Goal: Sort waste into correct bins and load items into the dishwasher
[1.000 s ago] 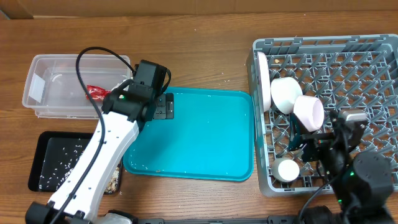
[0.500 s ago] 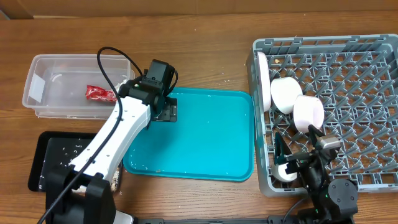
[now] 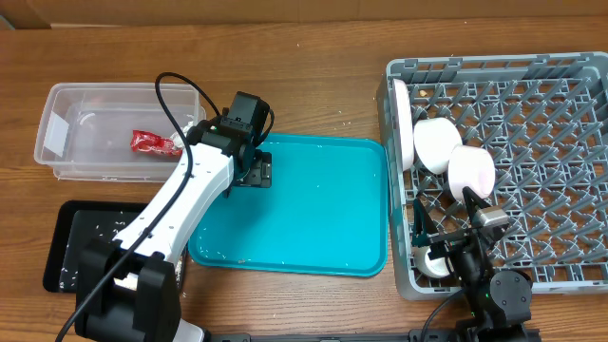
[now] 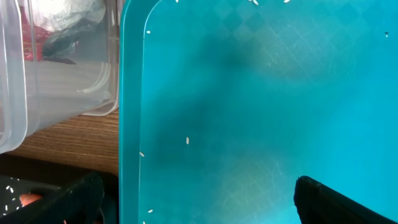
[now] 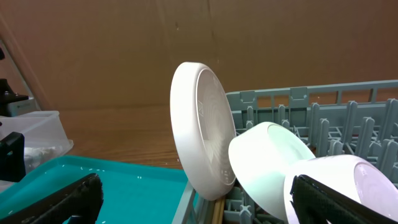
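The clear tub (image 3: 57,133) holds the red wrapper (image 3: 155,142); the left wrist view shows it (image 4: 37,37) beside a white paper ball (image 4: 65,12). The black tray (image 3: 76,242) holds pale scraps, and the left wrist view shows an orange carrot (image 4: 26,200) in it. My left gripper (image 3: 254,172) (image 4: 199,205) is open and empty over the teal tray's far left corner. The grey rack (image 3: 532,123) holds the upright plate (image 3: 400,119) (image 5: 202,143), two bowls (image 3: 435,142) (image 3: 471,171) and a white cup. My right gripper (image 3: 445,245) (image 5: 199,205) is open and empty at the rack's near left corner.
The teal tray (image 3: 313,209) lies between the bins and the rack, with a few pale crumbs on it. The left arm reaches across the black tray and the teal tray's left edge. A black cable loops over the tub.
My left gripper has moved down over the teal tray's corner. My right arm has drawn back toward the rack's front edge.
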`<state>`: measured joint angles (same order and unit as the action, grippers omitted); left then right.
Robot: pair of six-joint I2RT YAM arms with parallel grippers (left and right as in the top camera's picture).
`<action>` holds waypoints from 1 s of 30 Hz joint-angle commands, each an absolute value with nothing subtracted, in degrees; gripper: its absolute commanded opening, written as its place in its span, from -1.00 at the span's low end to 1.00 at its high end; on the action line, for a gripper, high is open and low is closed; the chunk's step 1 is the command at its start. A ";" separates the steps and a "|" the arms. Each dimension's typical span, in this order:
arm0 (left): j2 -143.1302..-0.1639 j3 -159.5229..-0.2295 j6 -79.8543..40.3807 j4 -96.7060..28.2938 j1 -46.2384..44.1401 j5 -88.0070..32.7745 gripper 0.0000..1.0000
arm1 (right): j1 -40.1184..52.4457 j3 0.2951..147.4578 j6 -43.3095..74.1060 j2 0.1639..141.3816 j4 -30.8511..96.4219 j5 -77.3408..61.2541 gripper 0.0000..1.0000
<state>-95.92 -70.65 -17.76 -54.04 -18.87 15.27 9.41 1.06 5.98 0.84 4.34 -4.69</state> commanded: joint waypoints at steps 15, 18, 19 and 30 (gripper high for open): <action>-96.27 -71.42 -16.71 -53.93 -18.87 16.03 1.00 | 9.23 0.45 5.96 0.16 4.14 -5.21 1.00; -96.27 -71.42 -16.71 -53.95 -18.87 15.94 1.00 | 9.23 0.45 5.96 0.16 4.14 -5.21 1.00; -96.27 -71.42 -16.71 -53.91 -18.70 15.84 1.00 | 9.23 0.45 5.96 0.16 4.14 -5.21 1.00; -84.44 -71.40 -8.99 -53.98 -26.44 21.74 1.00 | 9.23 0.45 5.96 0.16 4.14 -5.21 1.00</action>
<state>-91.44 -70.65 -15.88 -54.06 -24.16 16.29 9.41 1.06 5.98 0.84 4.36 -4.69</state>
